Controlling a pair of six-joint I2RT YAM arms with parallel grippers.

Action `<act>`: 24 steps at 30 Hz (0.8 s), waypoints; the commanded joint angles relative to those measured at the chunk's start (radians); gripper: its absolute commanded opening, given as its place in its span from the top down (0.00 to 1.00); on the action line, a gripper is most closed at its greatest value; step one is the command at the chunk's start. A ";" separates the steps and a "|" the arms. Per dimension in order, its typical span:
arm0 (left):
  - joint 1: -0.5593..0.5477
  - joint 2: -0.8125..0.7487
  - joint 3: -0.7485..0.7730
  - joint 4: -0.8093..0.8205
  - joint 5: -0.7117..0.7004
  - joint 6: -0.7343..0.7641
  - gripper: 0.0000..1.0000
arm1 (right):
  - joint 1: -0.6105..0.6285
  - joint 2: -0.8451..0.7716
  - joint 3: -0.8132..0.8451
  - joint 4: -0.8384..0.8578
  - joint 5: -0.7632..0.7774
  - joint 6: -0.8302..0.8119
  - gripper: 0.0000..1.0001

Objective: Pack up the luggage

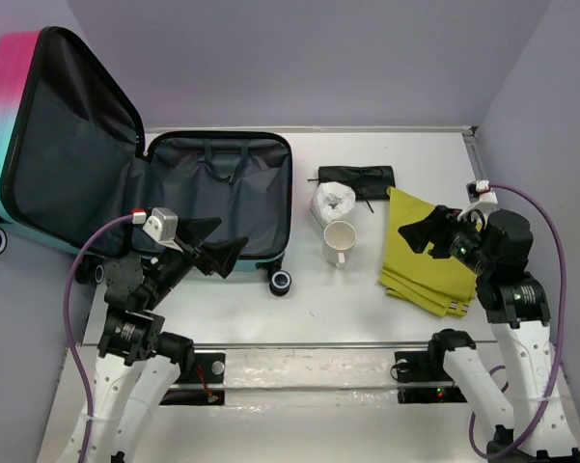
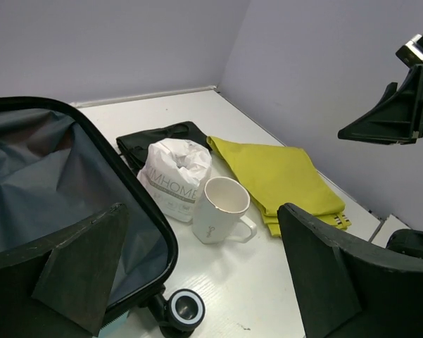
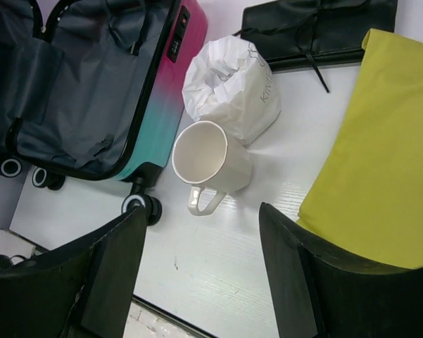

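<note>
I see both arms folded at the elbow, wrists turned inward toward each other; my left arm [image 1: 125, 338] leans up and to the right; the left gripper [image 1: 220, 243] is spread wide, its fingers [image 2: 84, 264] holding nothing; my right arm [image 1: 507, 299] stands more upright; the right gripper [image 1: 417, 236] points left, jaws also parted and empty.

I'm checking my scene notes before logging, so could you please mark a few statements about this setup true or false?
1. The luggage lies open, nothing packed in it. True.
2. The mug lies on its side. False: it stands upright.
3. The yellow cloth is in the luggage. False: it lies on the table, right of the mug.
4. The left gripper and right gripper are both open and empty. True.
</note>
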 commanded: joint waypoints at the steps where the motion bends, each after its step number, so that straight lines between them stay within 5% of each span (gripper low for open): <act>1: -0.003 0.011 0.028 0.032 0.045 0.009 0.01 | -0.006 0.046 0.020 0.049 -0.080 -0.008 0.29; 8: 0.002 0.021 0.027 0.030 0.057 0.012 0.01 | 0.044 0.141 -0.002 0.147 -0.080 0.036 0.29; 16: 0.005 0.021 0.025 0.027 0.056 0.016 0.01 | 0.331 0.327 0.043 0.207 0.185 0.041 0.28; 24: 0.006 0.020 0.027 0.023 0.051 0.018 0.01 | 0.423 0.580 0.101 0.248 0.392 0.018 0.30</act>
